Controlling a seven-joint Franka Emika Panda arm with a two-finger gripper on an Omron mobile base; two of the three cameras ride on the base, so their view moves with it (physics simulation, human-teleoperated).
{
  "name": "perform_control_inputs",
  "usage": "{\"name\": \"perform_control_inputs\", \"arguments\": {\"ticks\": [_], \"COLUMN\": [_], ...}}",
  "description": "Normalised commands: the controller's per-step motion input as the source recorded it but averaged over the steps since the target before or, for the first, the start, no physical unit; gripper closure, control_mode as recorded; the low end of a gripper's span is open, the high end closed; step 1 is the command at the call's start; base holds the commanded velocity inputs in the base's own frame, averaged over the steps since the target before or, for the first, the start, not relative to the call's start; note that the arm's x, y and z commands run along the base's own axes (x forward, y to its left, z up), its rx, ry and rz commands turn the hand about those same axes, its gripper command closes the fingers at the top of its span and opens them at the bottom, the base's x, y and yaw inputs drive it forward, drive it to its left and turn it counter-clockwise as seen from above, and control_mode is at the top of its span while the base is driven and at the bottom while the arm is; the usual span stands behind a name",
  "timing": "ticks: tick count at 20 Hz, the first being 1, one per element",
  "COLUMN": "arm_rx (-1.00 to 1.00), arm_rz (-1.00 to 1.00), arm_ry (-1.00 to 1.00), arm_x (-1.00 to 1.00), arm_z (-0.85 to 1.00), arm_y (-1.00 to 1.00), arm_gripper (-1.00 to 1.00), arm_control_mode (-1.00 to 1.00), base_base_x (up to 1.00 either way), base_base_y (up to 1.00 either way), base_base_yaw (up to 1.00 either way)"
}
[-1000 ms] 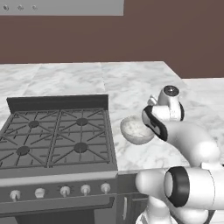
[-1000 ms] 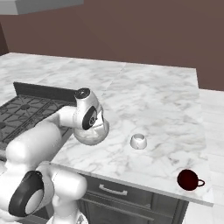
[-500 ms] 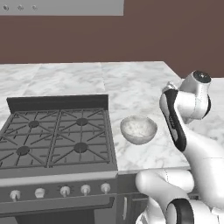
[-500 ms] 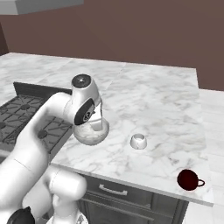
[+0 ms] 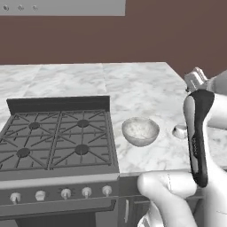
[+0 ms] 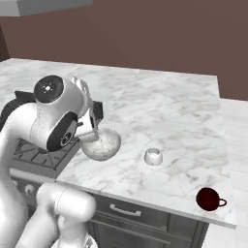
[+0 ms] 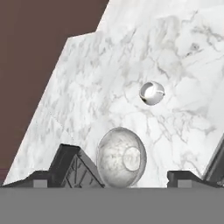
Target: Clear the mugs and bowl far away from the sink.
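The speckled grey-white bowl [image 5: 140,131] [image 6: 101,144] [image 7: 121,157] stands upright on the marble counter, just right of the stove. A small pale mug [image 5: 180,131] [image 6: 153,156] [image 7: 152,93] sits on the counter a short way to the bowl's right. My gripper [image 6: 94,122] [image 7: 141,166] hangs open well clear of the bowl and holds nothing. In the hand view the dark fingertips [image 7: 65,164] stand wide to either side of the bowl. The sink is out of view.
A gas stove [image 5: 57,137] with dark grates and a row of knobs fills the left side. A dark red mug [image 6: 209,198] sits near the counter's front right corner. Bare marble counter [image 6: 164,111] stretches back to a brown wall. My own arm blocks the right of the left base view.
The arm has swung up and back and the hand has lifted off the bowl. The bowl and the pale mug stay where they were.
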Motion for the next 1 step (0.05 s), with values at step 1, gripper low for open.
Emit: {"name": "perform_control_inputs", "arguments": {"ticks": [1], "arm_rx": [-0.09], "arm_rz": [0.00], "arm_ry": [-0.61], "arm_x": [-1.00], "arm_z": [0.73], "arm_y": [0.20], "arm_gripper": [-1.00], "arm_control_mode": [-1.00], "base_base_x": [0.00], "base_base_y": [0.00], "base_base_yaw": [0.00]}}
